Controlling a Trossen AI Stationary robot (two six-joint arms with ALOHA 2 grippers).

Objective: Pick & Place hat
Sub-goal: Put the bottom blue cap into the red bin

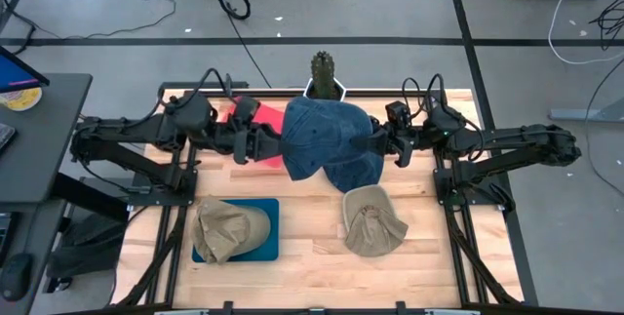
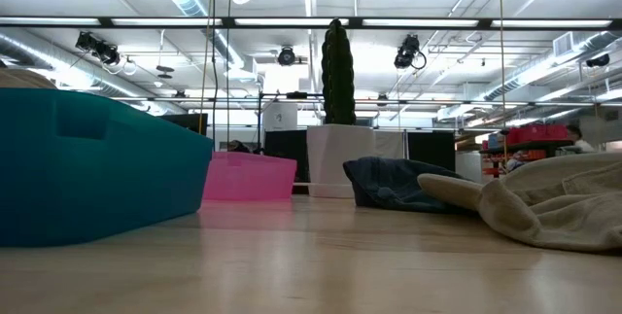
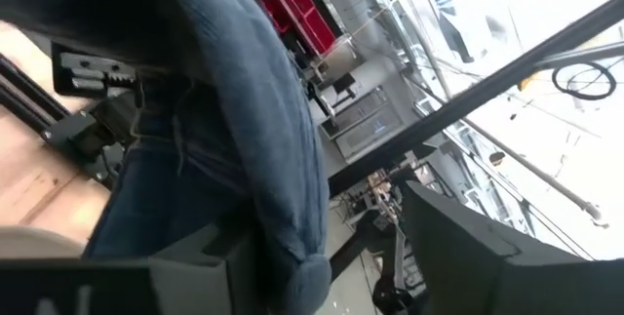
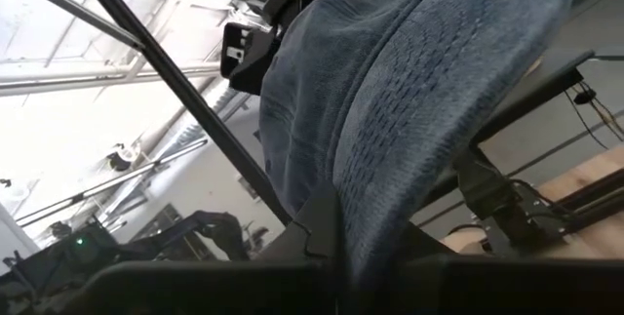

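A blue denim hat [image 1: 317, 128] is held up in the air between my two grippers, over the table's far middle. My left gripper [image 1: 276, 145] is closing on its left side and my right gripper [image 1: 378, 145] is shut on its right side. Both arms reach in level from their sides. A second dark blue hat [image 2: 398, 184] lies on the table under it, partly covered in the high view [image 1: 359, 171]. In the low view both grippers are above the picture's top edge. My left gripper [image 3: 283, 266] is closing on the denim hat's left edge [image 3: 292, 213] with its two fingers, coming level from the table's left. The cloth runs out past the fingers, lifted clear of the table. My right gripper [image 4: 341, 247] pinches the hat's right edge [image 4: 375, 208] between its two fingers, coming level from the table's right. The cloth rises from the fingers and stretches toward the other gripper [image 4: 244, 52], clear of the table.
A pink tray [image 1: 244, 118] lies at the far left, under my left arm. A teal tray [image 1: 265, 219] at the near left holds a khaki hat [image 1: 226, 227]. Another khaki hat [image 1: 373, 220] lies near middle-right. A cactus in a white pot [image 1: 325, 73] stands at the far edge.
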